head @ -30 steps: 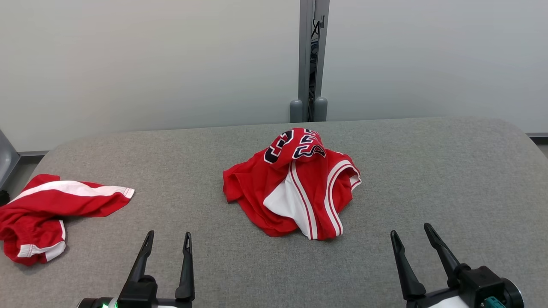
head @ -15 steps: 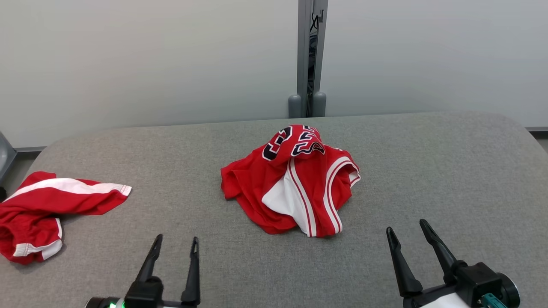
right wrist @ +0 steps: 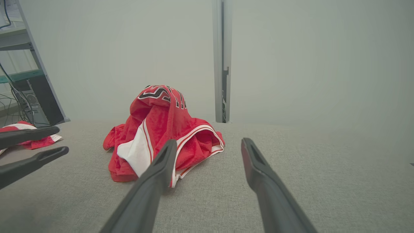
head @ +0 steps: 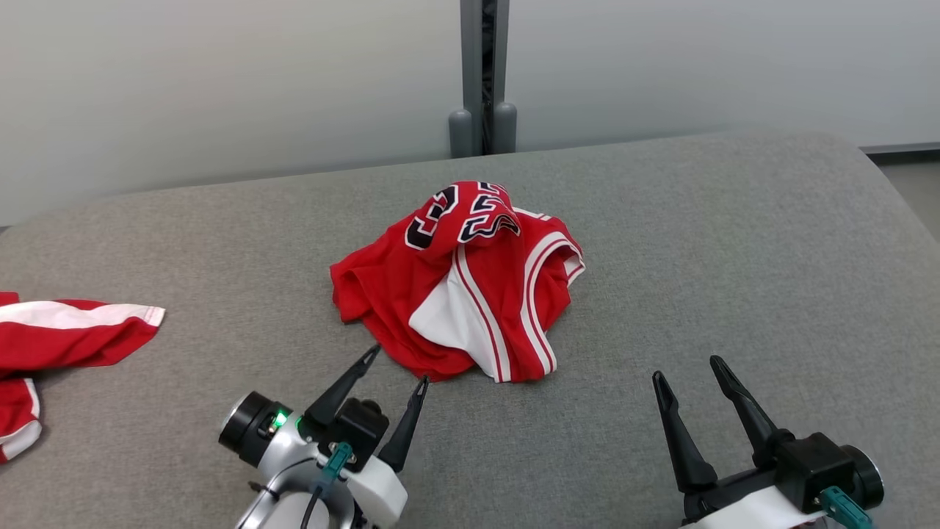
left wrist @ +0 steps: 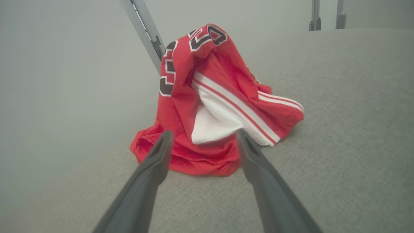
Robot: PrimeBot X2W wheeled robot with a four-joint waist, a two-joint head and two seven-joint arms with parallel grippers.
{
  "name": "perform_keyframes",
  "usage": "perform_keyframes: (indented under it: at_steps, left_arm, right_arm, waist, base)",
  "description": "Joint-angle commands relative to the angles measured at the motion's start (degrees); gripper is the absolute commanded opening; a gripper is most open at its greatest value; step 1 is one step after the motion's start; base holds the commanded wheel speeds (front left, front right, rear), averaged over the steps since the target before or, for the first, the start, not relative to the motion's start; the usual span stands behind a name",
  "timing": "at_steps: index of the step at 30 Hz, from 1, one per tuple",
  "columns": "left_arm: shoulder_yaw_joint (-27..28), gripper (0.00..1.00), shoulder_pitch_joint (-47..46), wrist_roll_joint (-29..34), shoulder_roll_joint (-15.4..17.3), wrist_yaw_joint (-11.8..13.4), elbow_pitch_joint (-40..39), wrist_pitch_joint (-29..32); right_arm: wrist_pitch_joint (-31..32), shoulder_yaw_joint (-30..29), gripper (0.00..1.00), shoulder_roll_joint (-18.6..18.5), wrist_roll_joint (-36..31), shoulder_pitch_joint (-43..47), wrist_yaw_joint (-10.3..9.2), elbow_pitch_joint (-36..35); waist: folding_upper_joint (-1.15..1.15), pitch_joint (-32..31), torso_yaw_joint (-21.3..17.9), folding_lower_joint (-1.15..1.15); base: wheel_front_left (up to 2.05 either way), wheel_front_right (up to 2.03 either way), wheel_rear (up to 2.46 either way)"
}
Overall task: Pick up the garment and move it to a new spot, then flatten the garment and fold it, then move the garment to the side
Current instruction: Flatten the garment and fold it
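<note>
The garment (head: 455, 286) is a crumpled red jersey with white stripes and dark numbers, heaped in the middle of the grey table (head: 734, 242). My left gripper (head: 396, 367) stands open just in front of the heap's near-left edge, fingertips close to the cloth and nothing between them. In the left wrist view the garment (left wrist: 210, 106) rises right behind the open left gripper (left wrist: 203, 135). My right gripper (head: 687, 369) is open and empty, well to the right of the heap and apart from it. The right wrist view has the garment (right wrist: 161, 136) ahead on the left.
A second red and white garment (head: 66, 330) lies at the table's left edge. A grey post (head: 482, 73) splits the pale wall behind. The table's rounded right edge (head: 899, 206) drops to the floor. A shelf with cables (right wrist: 22, 81) stands at the far left.
My left gripper has swung forward and to the right, up to the garment's near edge, and now points diagonally. The head camera has shifted. The right gripper and the garment have kept their places.
</note>
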Motion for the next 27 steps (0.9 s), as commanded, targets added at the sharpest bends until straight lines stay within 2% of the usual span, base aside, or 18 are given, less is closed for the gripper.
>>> perform_keyframes:
  at_steps: [1, 8, 13, 25, 26, 27]
  left_arm:
    - [-0.14, 1.0, -1.61, 0.19, 0.28, -0.18, 0.94, -0.07]
    - [-2.07, 1.0, -9.08, 0.53, -0.34, 1.54, 8.28, -0.07]
    - [-3.11, 1.0, -12.77, -0.96, -0.91, 0.53, 12.78, -0.07]
    - [-5.98, 1.0, -17.23, -1.37, -0.85, 1.26, 20.4, -0.07]
    - [-6.16, 0.89, -17.42, -1.49, -0.84, 1.14, 21.02, -0.07]
    - [-6.3, 0.65, -17.72, -1.67, -0.87, 1.06, 21.49, -0.07]
  right_arm:
    - [-0.35, 0.0, 1.0, -0.46, 0.43, -0.68, 0.12, -0.11]
    - [-0.35, 0.71, 1.0, -1.13, 0.65, -3.05, 0.12, -0.49]
    - [-0.35, 0.96, 1.0, -1.52, 0.76, -4.49, 0.12, -0.53]
    - [-0.35, 1.63, 1.0, -1.35, 1.48, -5.76, 0.12, -0.45]
    - [-0.35, 1.67, 1.0, -1.41, 1.44, -5.87, 0.12, -0.43]
    - [-0.35, 1.73, 1.0, -1.49, 1.45, -5.99, 0.12, -0.43]
  waist:
    - [0.0, 0.76, -0.7, 0.0]
    - [0.0, 4.23, -2.55, 0.0]
    - [0.0, 6.26, -3.67, 0.0]
    - [0.0, 7.55, -5.88, 0.0]
    - [0.0, 7.63, -5.97, 0.0]
    - [0.0, 7.7, -6.05, 0.0]
  base:
    - [0.0, 0.0, 0.0]
    - [0.0, 0.0, 0.0]
    - [0.0, 0.0, 0.0]
    - [0.0, 0.0, 0.0]
    - [0.0, 0.0, 0.0]
    - [0.0, 0.0, 0.0]
